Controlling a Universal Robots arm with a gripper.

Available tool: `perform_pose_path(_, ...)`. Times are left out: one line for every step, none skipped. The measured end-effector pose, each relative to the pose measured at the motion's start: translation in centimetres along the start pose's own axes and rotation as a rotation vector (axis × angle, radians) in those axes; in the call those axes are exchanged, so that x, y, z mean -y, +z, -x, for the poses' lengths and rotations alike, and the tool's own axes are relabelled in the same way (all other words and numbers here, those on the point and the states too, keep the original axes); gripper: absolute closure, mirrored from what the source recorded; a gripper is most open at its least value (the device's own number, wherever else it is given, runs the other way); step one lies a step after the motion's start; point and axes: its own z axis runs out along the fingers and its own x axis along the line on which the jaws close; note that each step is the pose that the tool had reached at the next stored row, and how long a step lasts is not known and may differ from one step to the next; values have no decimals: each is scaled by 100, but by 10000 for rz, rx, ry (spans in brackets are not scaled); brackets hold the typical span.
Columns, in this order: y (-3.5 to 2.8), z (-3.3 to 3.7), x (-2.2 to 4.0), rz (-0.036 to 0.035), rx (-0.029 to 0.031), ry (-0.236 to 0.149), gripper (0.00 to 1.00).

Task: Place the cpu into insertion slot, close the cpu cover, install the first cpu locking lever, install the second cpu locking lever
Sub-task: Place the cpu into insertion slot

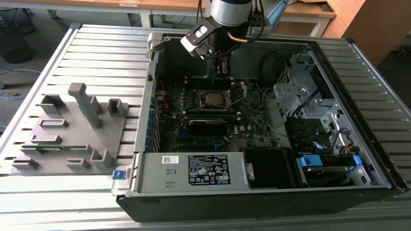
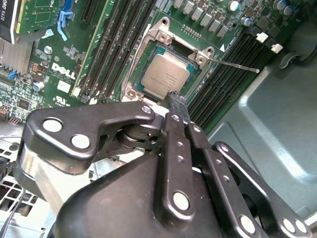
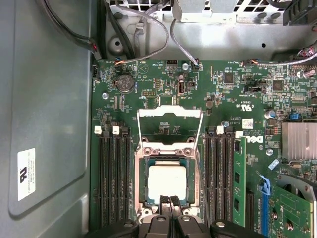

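Although the cpu [image 3: 167,182] already lies in the insertion slot [image 3: 140,171], at six o'clock from the arm [image 1: 228,14] in the exterior view, the cpu cover [image 3: 170,112] stands open, a locking lever [image 2: 237,64] apparently juts unlatched, and the empty pincer [image 3: 170,202], pinched shut, sits at the cpu's edge.

We saw a grey metal table [image 1: 103,57] whose top was made of long parallel slats, running from nine o'clock to three o'clock in the exterior view. Two things lay directly on it. From the centre out toward three o'clock lay an open computer case [image 1: 257,206] on its side, its open face turned up. At about eight o'clock lay a flat grey fixture plate [image 1: 115,137] with several upright posts and blocks, the tallest near its twelve o'clock edge. The plate sat close beside the case; we could not tell whether they touched. Bare slats showed at eleven o'clock and along six o'clock.
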Motion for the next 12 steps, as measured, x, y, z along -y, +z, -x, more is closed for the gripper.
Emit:
perform_pose_path(0, 0, -8, 0, 0, 0, 89)
perform_pose_path(0, 0, -17, -1, 1, 1, 89)
perform_pose_path(0, 0, -27, -1, 1, 1, 89)
perform_pose_path(0, 0, -38, -1, 1, 1, 89)
perform_pose_path(0, -1, -50, 0, 0, 1, 89)
perform_pose_path(0, -1, -64, -1, 1, 0, 89)
perform_pose_path(0, -1, -77, 0, 1, 0, 89)
perform_pose_path(0, -1, -90, -1, 1, 0, 89)
perform_pose_path(0, -1, -97, 0, 1, 0, 89)
perform_pose_path(0, -1, -98, -1, 1, 0, 89)
perform_pose_path(3, -1, -98, 0, -1, 1, 89)
perform_pose_path(11, -2, -98, 1, -2, 1, 89)
